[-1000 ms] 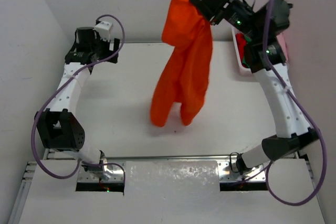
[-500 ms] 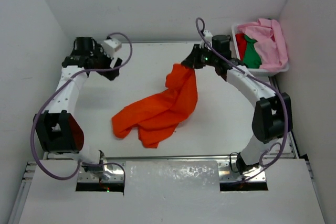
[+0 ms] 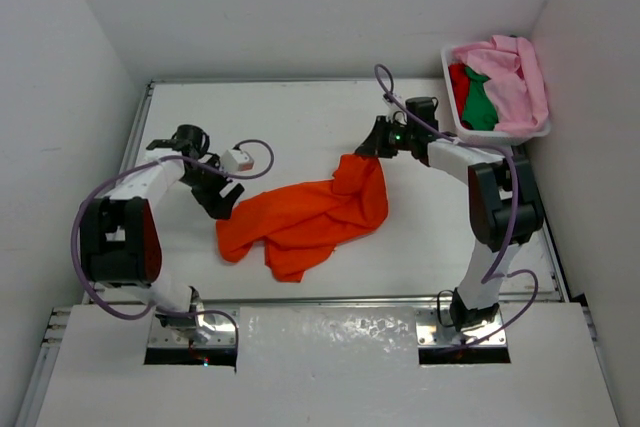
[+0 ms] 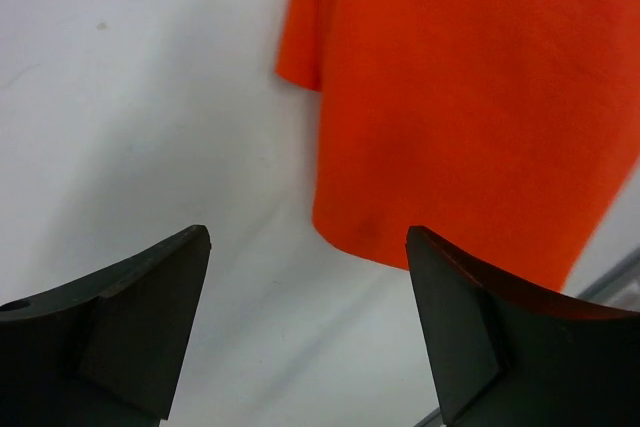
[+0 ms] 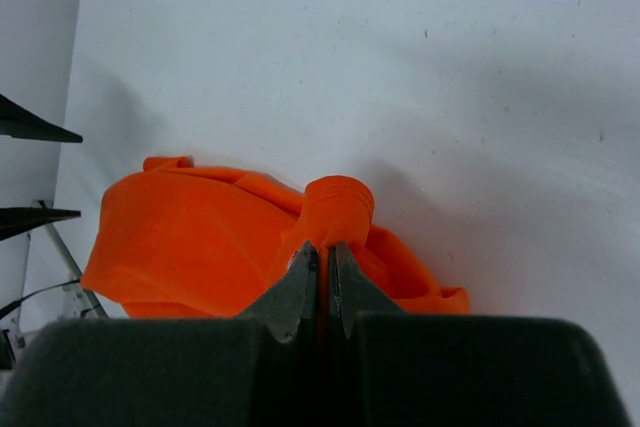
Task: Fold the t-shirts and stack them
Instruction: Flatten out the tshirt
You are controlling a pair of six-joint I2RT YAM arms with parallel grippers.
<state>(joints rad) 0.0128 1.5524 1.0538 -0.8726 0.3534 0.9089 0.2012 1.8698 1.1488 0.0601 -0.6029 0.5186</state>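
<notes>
**Right holds one end, left closes in on the other**

The right gripper point(image 5: 322, 247) has its jaws pressed together on a small bunched knob of the orange shirt point(image 5: 190, 237); in its wrist view the fabric rises in a roll just past the fingertips. The left gripper point(image 4: 308, 237) stands with its jaws well apart and nothing between them. In its wrist view, bare table point(image 4: 120, 97) fills the gap, and the shirt's hem lies ahead, toward the right-hand finger.

From above, the orange shirt point(image 3: 310, 212) lies crumpled on the table point(image 3: 300, 117), between the two arms. Its long axis runs slantwise, from the near-left end beside the left gripper point(image 3: 225, 209) up to the far-right end pinched by the right gripper point(image 3: 362, 150). The left gripper sits just beside the loose end; whether it touches the cloth cannot be told.

The coming move probably turns on that free end. It lies just beyond the left jaws and off to one side, so the left arm is the nearer one to take it, after which the two could pull the shirt flat along its length.

The pink shirt point(image 3: 515, 72), green shirt point(image 3: 480, 102) and red shirt point(image 3: 458, 77) lie heaped in the basket point(image 3: 500, 135) at the far right, well apart from both grippers.
</notes>
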